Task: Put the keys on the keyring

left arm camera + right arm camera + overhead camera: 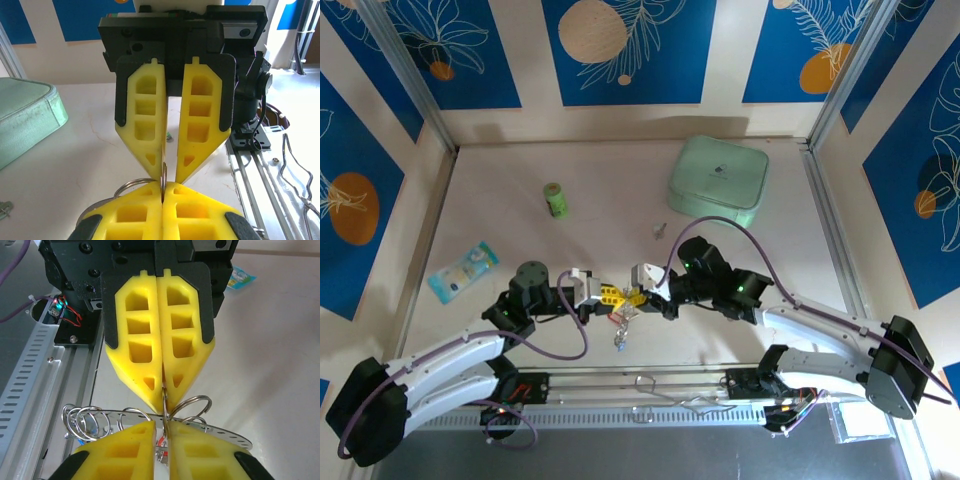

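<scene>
Where the two arms meet near the table's front edge, the left gripper [603, 296] is seen clenched on a thin wire loop [164, 405]. The right gripper [642, 293] is set against it, jaws almost together on the same loop. The keyring [220, 432] is laid flat just under the fingertips; the pinched loop belongs to it. The keys [619, 338] are clustered beside the fingertips, toward the arm bases.
</scene>
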Controlling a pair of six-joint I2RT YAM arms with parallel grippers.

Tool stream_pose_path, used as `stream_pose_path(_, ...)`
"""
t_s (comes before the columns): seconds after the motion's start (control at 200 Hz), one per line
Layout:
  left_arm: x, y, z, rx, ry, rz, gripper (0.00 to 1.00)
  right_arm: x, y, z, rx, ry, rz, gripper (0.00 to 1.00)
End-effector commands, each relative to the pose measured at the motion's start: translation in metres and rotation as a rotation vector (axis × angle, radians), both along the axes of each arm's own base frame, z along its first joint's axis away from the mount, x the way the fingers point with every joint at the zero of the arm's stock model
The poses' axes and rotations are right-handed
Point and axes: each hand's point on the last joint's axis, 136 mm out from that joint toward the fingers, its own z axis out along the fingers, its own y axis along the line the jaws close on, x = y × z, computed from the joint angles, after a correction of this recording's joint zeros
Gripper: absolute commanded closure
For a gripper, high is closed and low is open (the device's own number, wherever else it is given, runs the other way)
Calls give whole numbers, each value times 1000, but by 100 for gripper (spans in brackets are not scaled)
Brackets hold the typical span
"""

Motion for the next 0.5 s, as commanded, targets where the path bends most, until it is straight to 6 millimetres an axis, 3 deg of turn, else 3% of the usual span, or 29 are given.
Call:
stream_pose_path(0.0, -7, -3, 15, -51, -40, -43, 100, -2, 8, 17, 44, -10, 28, 95)
stream_pose_path(0.06, -6, -3, 13, -40, -40, -35, 100, -2, 8, 19, 47, -12, 30, 100)
stream_pose_path(0.175, -5, -4, 7, -16, -31, -34, 100, -3, 10, 23, 55, -12, 41, 100)
stream_pose_path(0.3, -4, -7, 3, 4, -21, -42, 90, -4, 13, 28, 65, -15, 52, 100)
stream_pose_path(0.495, -4, -10, 0, 22, -25, -48, 90, -6, 17, 29, 64, -13, 68, 100)
